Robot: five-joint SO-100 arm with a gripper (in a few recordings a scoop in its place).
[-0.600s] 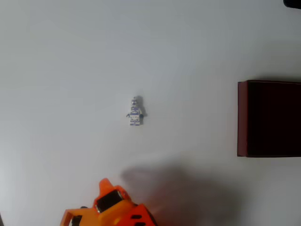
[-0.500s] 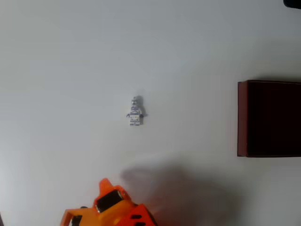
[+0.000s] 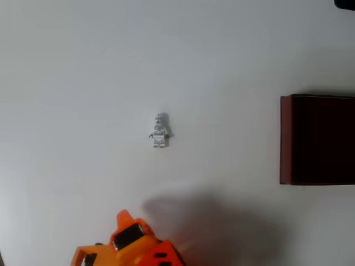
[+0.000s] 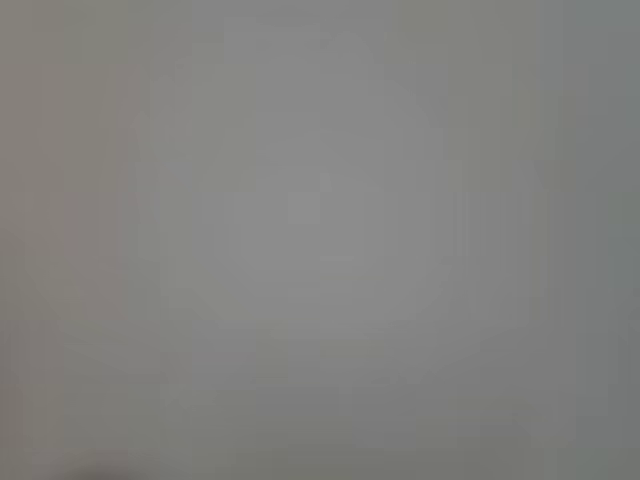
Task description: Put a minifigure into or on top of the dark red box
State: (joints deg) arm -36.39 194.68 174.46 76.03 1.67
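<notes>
Your minifigure [image 3: 160, 131], a tiny glossy white toy with blue-purple marks, lies flat on the smooth matte white table [image 3: 83, 66], well left of the dark red box [image 3: 285, 138]. That box has thin maroon walls around a near-black inside. Below the figure sits the angular orange gripper [image 3: 123, 219]; you cannot tell how its jaws stand.

A plain white bench [image 3: 83, 66] carries two things in the overhead view. The minifigure [image 3: 160, 131] lies flat near the centre, head toward 12 o'clock. The dark red box [image 3: 285, 138] sits at 3 o'clock, well apart, cut by the picture edge
</notes>
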